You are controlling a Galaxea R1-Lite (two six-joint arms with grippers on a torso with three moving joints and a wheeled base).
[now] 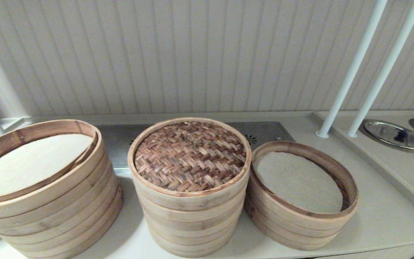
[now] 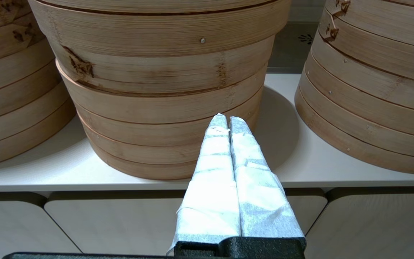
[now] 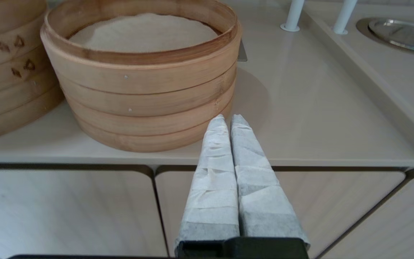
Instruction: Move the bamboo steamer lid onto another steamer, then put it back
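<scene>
In front of counter edge, both claws closed, level

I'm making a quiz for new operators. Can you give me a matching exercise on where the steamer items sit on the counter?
Things:
1. bamboo steamer lid
2. low steamer with off-white mesh liner
3. wide steamer stack with cream liner
4. metal disc

Places:
A. recessed in the side counter, far right
B. on the middle stack
C. left of the lidded stack
D. right of the lidded stack

Pairs: 1-B, 2-D, 3-C, 4-A
</scene>
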